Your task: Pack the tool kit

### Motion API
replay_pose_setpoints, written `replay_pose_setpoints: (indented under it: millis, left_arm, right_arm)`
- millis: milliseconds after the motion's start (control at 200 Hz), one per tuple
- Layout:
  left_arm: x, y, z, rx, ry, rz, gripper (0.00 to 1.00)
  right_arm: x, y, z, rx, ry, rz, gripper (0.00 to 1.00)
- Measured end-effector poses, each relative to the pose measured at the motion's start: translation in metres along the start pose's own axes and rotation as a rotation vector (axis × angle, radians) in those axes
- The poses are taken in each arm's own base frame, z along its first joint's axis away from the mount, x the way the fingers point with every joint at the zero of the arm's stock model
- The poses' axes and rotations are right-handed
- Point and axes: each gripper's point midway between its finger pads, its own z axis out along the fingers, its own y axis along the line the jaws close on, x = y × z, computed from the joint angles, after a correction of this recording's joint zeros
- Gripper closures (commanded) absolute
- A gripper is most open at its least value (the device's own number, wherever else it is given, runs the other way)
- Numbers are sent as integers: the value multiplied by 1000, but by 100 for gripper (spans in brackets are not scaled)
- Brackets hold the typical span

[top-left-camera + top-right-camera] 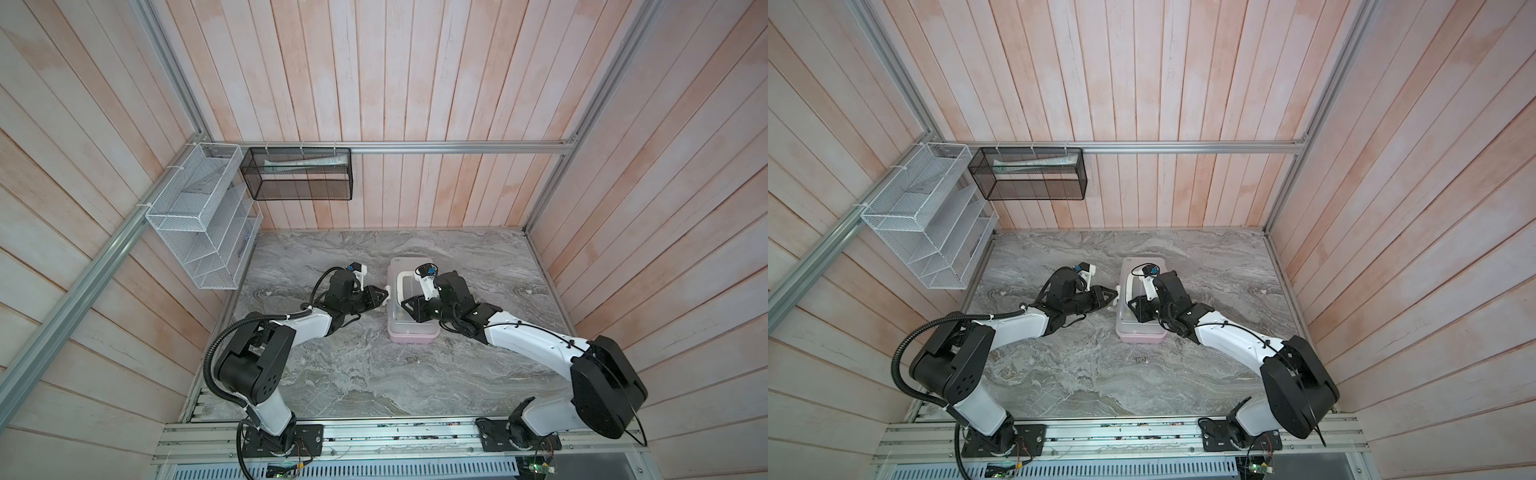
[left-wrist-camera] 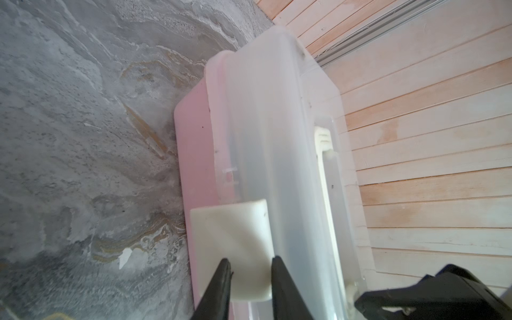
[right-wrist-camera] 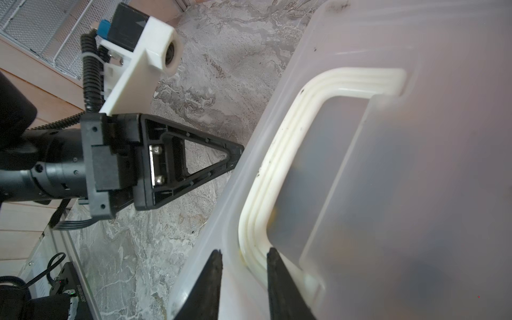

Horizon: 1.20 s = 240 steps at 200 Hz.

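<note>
Both top views: bright, even, diffuse light; no hard glare; wall planks (image 1: 415, 83) splay twd frame edges, wide-angle distortion; faint soft shadows under arms on table (image 1: 353, 374), lower centre; detail a bit soft overall. Left wrist view: case lid (image 2: 263, 124) washed out, nr overexposed; latch (image 2: 230, 235) slightly soft. Right wrist view: lid hazy, low contrast; right gripper (image 3: 245, 250) tips out of focus.

1. The near half of the marble table (image 1: 374, 386) lies bare, leaving open passage across its middle.
2. The tool kit (image 1: 411, 332) blocks the centre; the left gripper (image 1: 384, 296) and right gripper (image 1: 404, 306) crowd its left side and lid.
3. The far strip behind it is open, though a white mesh basket (image 1: 195, 232) hangs at the far-left edge.
</note>
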Motion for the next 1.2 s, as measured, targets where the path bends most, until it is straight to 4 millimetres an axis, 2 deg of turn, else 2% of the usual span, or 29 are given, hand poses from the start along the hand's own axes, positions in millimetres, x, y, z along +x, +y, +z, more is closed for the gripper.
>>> replay_pose_setpoints:
  millis: [485, 1200]
  left_arm:
    - [7, 10, 11, -18, 19, -7, 73]
    - [14, 7, 15, 64, -19, -36, 73]
  right_arm:
    - [0, 3, 5, -27, -1, -4, 71]
    - [-3, 3, 14, -85, -35, 1, 74]
